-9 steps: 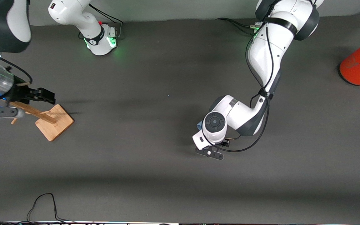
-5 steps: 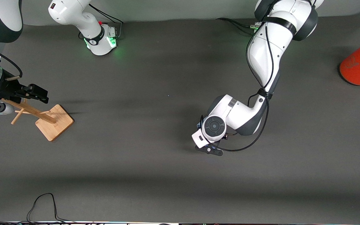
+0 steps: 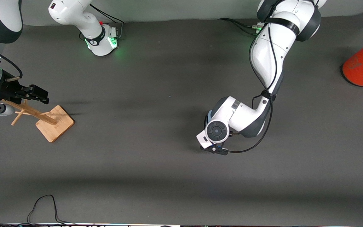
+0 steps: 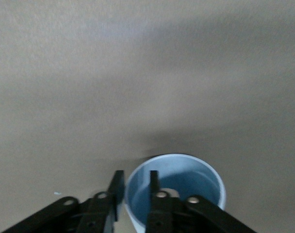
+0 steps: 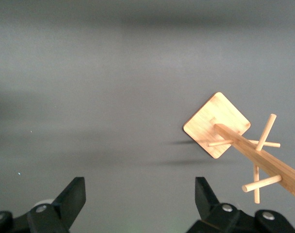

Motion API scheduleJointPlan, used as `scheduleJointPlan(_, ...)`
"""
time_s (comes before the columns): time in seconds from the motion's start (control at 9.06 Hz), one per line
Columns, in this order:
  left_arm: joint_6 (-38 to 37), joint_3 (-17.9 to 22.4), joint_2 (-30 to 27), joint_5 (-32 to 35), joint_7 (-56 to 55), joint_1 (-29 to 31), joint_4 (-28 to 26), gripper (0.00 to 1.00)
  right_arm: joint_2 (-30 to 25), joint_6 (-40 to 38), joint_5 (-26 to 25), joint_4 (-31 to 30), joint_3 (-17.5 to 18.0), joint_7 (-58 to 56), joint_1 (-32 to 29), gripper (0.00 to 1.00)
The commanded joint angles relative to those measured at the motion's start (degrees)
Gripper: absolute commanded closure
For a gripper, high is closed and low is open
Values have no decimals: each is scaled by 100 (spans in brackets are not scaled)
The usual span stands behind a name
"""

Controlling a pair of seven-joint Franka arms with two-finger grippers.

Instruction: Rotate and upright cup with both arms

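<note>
The light-blue cup (image 4: pixel 186 174) stands mouth-up on the dark table in the left wrist view. My left gripper (image 4: pixel 136 178) is closing on its rim wall, with one finger (image 4: pixel 154 180) inside the cup and the other (image 4: pixel 118 182) outside. In the front view the left arm's wrist (image 3: pixel 216 130) hangs over the middle of the table and hides the cup. My right gripper (image 3: pixel 39 94) (image 5: pixel 140 189) stands open with nothing in it, over the table beside the wooden rack at the right arm's end.
A wooden peg rack with a square base (image 3: pixel 54 123) (image 5: pixel 216 125) stands at the right arm's end. A large orange-red cylinder with a grey top (image 3: pixel 362 67) stands at the left arm's end. A black cable (image 3: pixel 43 205) loops at the table edge nearest the front camera.
The left gripper has partly closed on the cup's rim and its wrist has shifted slightly. The right gripper moved slightly, then stayed still.
</note>
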Motion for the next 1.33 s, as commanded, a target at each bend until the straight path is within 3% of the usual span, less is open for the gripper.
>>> scheduleJointPlan(0.0,-465,20,-86,-404,-91,-23,112,100,-57,-122,-127,111,1255,-127,-1137,0)
scheduleJointPlan(0.33,-1177,-6,-147,-653,-91,74,822,100,-434,-281,-389,-29,3372,-145,-3043,0)
scheduleJointPlan(0.66,-734,55,-892,-496,-864,-189,903,100,-724,-255,-391,-337,4815,-145,-4434,0)
scheduleJointPlan(0.77,-217,73,-1191,-129,-1143,-451,790,100,-847,-176,-391,-573,5168,-136,-4725,0)
scheduleJointPlan(0.99,653,64,-1343,1509,-2931,-1170,195,100,-1294,375,-391,-1318,5347,-119,-4834,0)
scheduleJointPlan(1.21,1560,73,-1448,2698,-4103,-1489,-605,100,-1865,825,-329,-2075,5540,-101,-5104,0)
